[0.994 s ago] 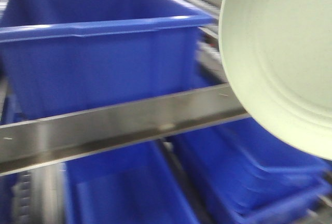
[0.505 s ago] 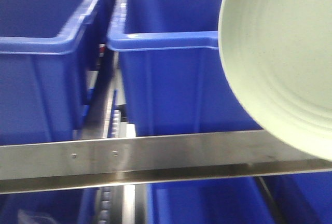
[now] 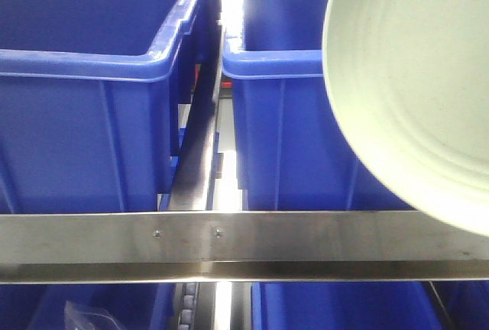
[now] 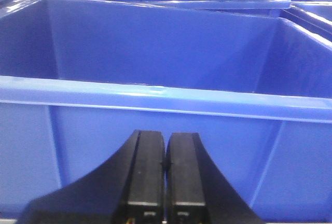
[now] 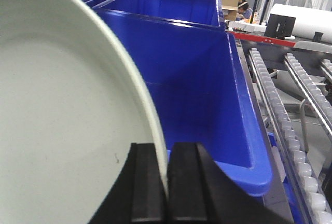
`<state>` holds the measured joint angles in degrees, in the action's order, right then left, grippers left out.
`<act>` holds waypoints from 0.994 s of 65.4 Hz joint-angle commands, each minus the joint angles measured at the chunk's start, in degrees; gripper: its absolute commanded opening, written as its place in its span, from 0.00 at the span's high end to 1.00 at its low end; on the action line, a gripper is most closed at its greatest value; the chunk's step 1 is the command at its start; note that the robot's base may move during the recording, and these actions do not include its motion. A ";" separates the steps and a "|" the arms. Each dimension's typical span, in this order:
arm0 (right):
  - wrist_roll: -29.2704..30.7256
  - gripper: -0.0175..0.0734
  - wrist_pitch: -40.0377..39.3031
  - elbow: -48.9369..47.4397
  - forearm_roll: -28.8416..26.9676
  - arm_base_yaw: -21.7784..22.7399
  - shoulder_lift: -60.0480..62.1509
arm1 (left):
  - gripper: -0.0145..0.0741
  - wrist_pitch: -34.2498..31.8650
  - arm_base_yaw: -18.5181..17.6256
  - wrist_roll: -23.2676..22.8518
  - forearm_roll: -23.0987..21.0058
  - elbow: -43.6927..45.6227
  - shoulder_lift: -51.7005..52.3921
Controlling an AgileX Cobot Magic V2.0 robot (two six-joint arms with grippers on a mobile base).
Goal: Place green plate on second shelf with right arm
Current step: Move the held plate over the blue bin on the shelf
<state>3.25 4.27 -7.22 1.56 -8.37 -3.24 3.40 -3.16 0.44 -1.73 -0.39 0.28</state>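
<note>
The green plate [image 3: 416, 85] is pale mint with faint rings and fills the right side of the front view, held up on edge in front of the blue bins. In the right wrist view the green plate [image 5: 62, 125] fills the left half, and my right gripper [image 5: 167, 182] is shut on its rim, one black finger on each side. My left gripper [image 4: 166, 175] is shut and empty, its black fingers pressed together right in front of the wall of a blue bin [image 4: 155, 84].
A steel shelf rail [image 3: 229, 246] crosses the front view low down. Two large blue bins [image 3: 92, 93] [image 3: 283, 116] stand behind it with a narrow gap between them, and more blue bins below. A roller conveyor [image 5: 290, 130] runs at the right of the right wrist view.
The front view has swung: the bins and steel rail have shifted right and the rail now lies level. The plate stays at the same place in the view, still held.
</note>
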 commanded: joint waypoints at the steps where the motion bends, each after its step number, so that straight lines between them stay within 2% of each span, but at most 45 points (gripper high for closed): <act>1: -0.16 0.74 -6.43 -1.91 -0.50 0.21 -0.71 | 0.69 -5.01 -0.01 -0.44 -0.53 -2.40 0.84; 19: -0.15 0.74 -9.25 -1.96 -0.21 0.21 -0.71 | 0.69 -5.01 -0.01 -0.44 -0.53 -2.40 0.84; 25: -0.15 0.74 -13.97 -1.96 -0.21 0.21 -0.71 | 0.69 -5.01 -0.01 -0.44 -0.53 -2.40 0.84; 32: -0.15 0.74 -25.90 -2.14 -0.26 0.21 -0.76 | 0.69 -5.01 -0.01 -0.44 -0.53 -2.40 0.84; 37: -0.15 0.74 -31.39 -2.20 -0.72 0.21 -1.32 | 0.69 -5.01 -0.01 -0.44 -0.53 -2.40 0.84; 43: -0.15 0.74 -31.16 -3.58 -2.78 0.21 -3.08 | 0.69 -5.01 -0.01 -0.44 -0.53 -2.40 0.84; 51: -2.15 0.74 -30.80 -8.70 -6.96 0.21 -8.98 | 0.69 -5.01 -0.01 -0.44 -0.53 -2.40 0.84; 65: -2.10 0.74 -31.85 -18.73 -7.41 0.21 -30.35 | 0.69 -5.01 -0.01 -0.44 -0.53 -2.40 0.84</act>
<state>1.65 -21.57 -21.25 -5.29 -8.37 -25.87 3.40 -3.16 0.44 -1.73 -0.39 0.28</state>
